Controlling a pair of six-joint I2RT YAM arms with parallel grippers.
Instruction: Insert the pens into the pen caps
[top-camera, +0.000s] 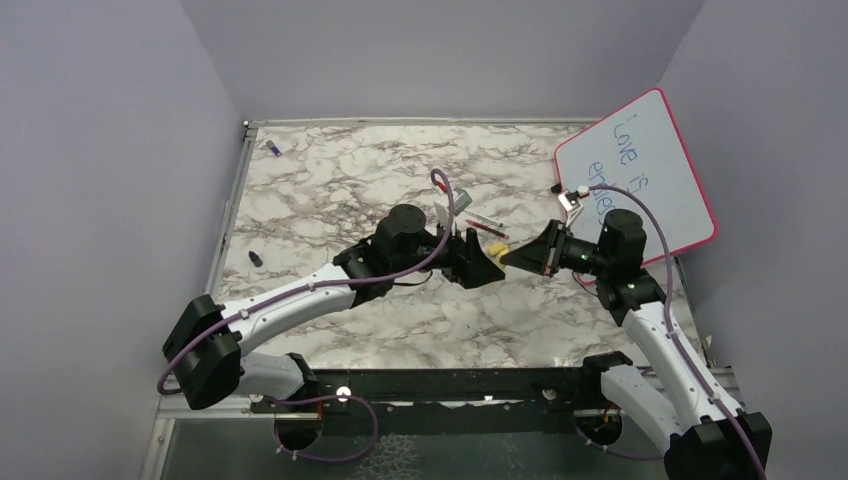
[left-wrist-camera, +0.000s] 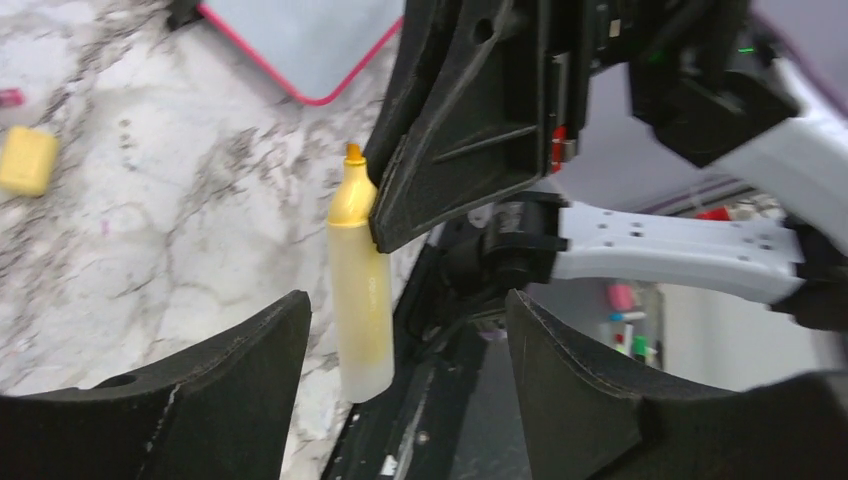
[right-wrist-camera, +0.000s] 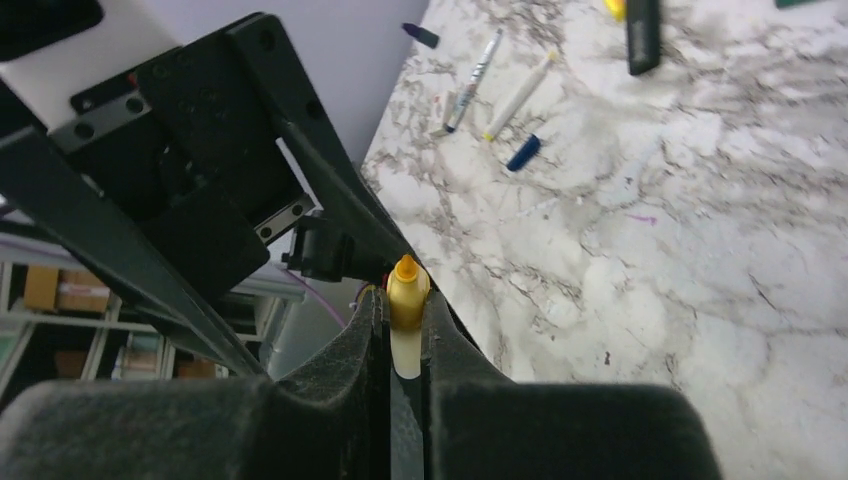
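My right gripper (right-wrist-camera: 405, 312) is shut on a yellow pen (right-wrist-camera: 407, 300) with its uncapped yellow nib pointing up. In the left wrist view the same pen (left-wrist-camera: 360, 290) hangs from the right gripper's black fingers (left-wrist-camera: 460, 130). Its blunt rear end sits between my left gripper's (left-wrist-camera: 405, 310) open jaws, nearer the left finger and touching neither. The two grippers meet above the table's middle in the top view (top-camera: 505, 258). A yellow block (left-wrist-camera: 27, 160) lies on the marble. Two white pens (right-wrist-camera: 475, 75) and a blue cap (right-wrist-camera: 522, 153) lie farther off.
The pink-framed whiteboard (top-camera: 640, 170) leans at the back right. A dark red pen (top-camera: 487, 228) lies behind the grippers. A blue cap (top-camera: 271, 148) sits at the far left corner and a dark cap (top-camera: 256, 258) at the left edge. A black highlighter (right-wrist-camera: 643, 35) lies near the pens.
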